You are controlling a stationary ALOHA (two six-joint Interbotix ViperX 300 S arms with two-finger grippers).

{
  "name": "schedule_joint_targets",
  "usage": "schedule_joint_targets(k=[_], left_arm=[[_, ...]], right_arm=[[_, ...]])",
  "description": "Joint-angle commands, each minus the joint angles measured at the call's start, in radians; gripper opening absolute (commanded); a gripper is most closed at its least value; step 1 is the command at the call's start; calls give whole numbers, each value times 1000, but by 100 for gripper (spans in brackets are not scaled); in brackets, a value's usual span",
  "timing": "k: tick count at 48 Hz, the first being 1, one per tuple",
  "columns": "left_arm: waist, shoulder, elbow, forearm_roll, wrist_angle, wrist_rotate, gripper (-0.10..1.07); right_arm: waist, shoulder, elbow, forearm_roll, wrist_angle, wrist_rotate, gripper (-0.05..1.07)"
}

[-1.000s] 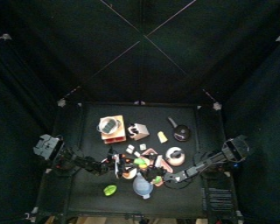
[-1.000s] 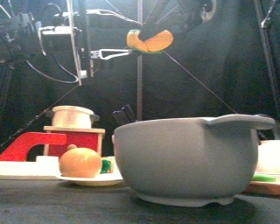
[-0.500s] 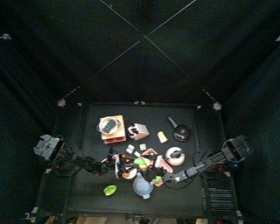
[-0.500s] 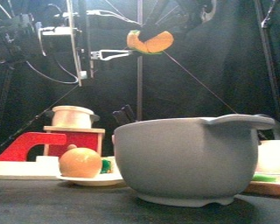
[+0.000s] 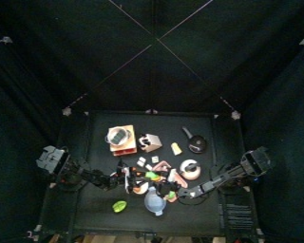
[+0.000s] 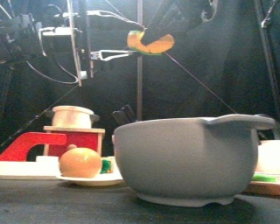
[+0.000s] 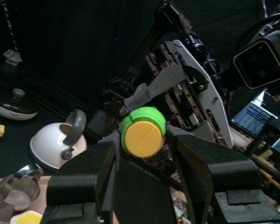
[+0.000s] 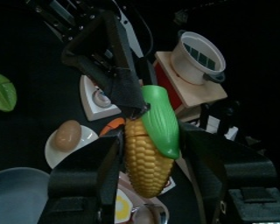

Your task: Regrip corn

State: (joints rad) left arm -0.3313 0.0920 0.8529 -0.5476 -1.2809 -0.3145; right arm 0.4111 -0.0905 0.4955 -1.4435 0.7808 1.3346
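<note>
The corn (image 8: 150, 149), yellow kernels with a green husk tip, lies lengthwise between the jaws of my right gripper (image 8: 149, 179), which press on both its sides. My left gripper (image 7: 143, 156) is shut on the same corn (image 7: 143, 136), seen end-on as a yellow disc ringed in green. In the right wrist view the left arm's fingers (image 8: 129, 87) pinch the husk end. In the front view the corn (image 6: 150, 41) hangs high above the table. The top view shows both arms meeting near the table's front middle.
A large grey bowl (image 6: 189, 162) stands at the front edge. Left of it are a plate with a brown egg, a red and wooden block (image 6: 43, 143) and a white cup (image 6: 73, 115). Several small items crowd the table (image 5: 104, 161).
In the front view the corn has barely moved. The arms have barely moved in the top view.
</note>
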Motion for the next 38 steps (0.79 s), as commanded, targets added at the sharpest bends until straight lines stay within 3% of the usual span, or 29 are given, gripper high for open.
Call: schedule_joint_targets(k=[1,9,19,38], left_arm=[[0,-3,-17,3,-5,2,73],[8,-2,-5,35,-5,12,80],[20,-6,14,83,-8,14,104],[32,-8,31,83,-21,21,104]], right_arm=[[-2,-14,-25,-5,-5,5,71],[2,-14,-23,14,-12,8,71],[2,-14,-21,61,-18,9,71],[-6,-17,-21,92,-29,15,71]])
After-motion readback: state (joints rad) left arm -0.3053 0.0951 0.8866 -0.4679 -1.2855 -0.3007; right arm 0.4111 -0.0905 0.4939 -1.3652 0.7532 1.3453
